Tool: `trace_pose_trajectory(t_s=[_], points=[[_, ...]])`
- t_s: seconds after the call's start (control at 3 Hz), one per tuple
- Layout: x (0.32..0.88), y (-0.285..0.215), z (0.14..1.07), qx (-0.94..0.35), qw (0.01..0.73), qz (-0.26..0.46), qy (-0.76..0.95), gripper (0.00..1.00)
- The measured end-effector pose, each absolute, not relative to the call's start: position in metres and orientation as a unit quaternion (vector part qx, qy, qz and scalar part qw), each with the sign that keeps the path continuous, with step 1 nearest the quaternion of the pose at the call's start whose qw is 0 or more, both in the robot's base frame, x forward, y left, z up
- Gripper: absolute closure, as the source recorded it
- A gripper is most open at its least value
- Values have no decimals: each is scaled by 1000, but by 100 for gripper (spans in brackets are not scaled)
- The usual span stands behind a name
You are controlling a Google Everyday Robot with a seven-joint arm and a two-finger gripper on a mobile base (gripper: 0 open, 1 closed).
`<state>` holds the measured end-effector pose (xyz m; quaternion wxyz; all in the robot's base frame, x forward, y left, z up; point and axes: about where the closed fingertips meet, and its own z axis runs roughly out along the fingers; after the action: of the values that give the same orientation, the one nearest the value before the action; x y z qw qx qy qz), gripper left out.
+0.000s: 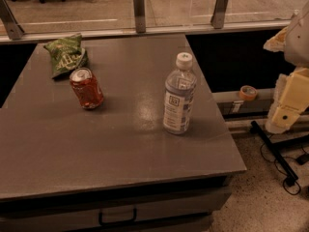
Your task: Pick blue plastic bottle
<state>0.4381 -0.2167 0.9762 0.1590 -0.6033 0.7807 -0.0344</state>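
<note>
At the far left, toward the back of the grey surface (pixel 120 153), lies a crumpled green snack bag (pixel 63 55). Just beside it, nearer to me, a red soda can (pixel 87 88) stands with its silver top tilted a little toward the bag. Further right, well apart from the can, the blue plastic bottle (pixel 179 98) stands upright near the right edge of the surface, white cap on, its white label with the dark square facing out. Beyond that edge, lower down, a roll of orange tape (pixel 248 92) rests on a ledge. At the far right the cream-coloured pincer (pixel 286 111) hangs off the surface, over the floor, well apart from the bottle. It is spread wide open.
</note>
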Motion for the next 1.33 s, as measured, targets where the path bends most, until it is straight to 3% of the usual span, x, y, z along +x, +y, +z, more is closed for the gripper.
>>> trace_pose_trajectory(t_s=[0.67,1.33], points=[[443,-210,973,-594,194,2,781,0],[478,-178,929,-549,335,157,750,0]])
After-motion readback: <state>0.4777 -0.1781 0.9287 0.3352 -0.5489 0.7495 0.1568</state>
